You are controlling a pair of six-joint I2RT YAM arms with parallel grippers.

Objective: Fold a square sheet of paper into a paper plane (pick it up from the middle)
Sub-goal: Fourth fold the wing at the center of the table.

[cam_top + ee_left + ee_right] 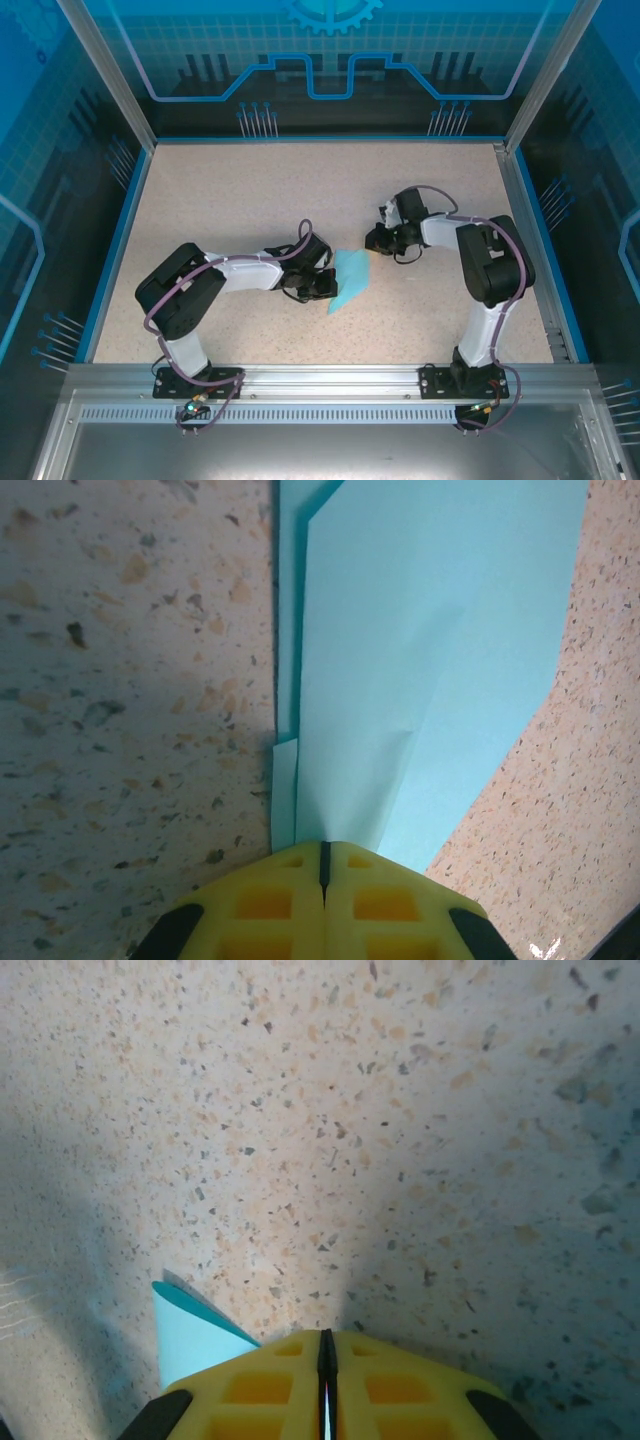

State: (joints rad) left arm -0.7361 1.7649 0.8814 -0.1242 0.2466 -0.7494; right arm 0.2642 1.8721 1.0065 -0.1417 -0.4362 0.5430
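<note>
Two grippers, the left closed right up and the right open just a crack, with one half-folded paper lying between them, roughly mid-counter; the left gripper reaches in from the left, and the right gripper sits by the paper's far right corner.

From the left wrist cam, the left gripper's jaws are pressed together with no gap, tips right at the narrow near end of the paper. It looks to me like it's pinning the layers flat against the counter rather than lifting; I can't tell for sure whether an edge is nipped between the tips. My guess at why: it keeps the folded flaps from springing open and stops the paper sliding while the other arm works.

The right gripper is open just a crack, with nothing in it; its wrist cam shows a cyan corner lying just beside its tips on the left, apart from them as far as I can see. So I reckon it's set up to grab that corner.

Orientation: from above, the paper is a tapered wedge of a couple of overlapping layers, lying flat; the long axis runs far-to-near, tilted a bit. The wide end is away from the arm bases; the narrow point aims at the near edge, slightly left. Not a finished plane yet by my reckoning.
</note>
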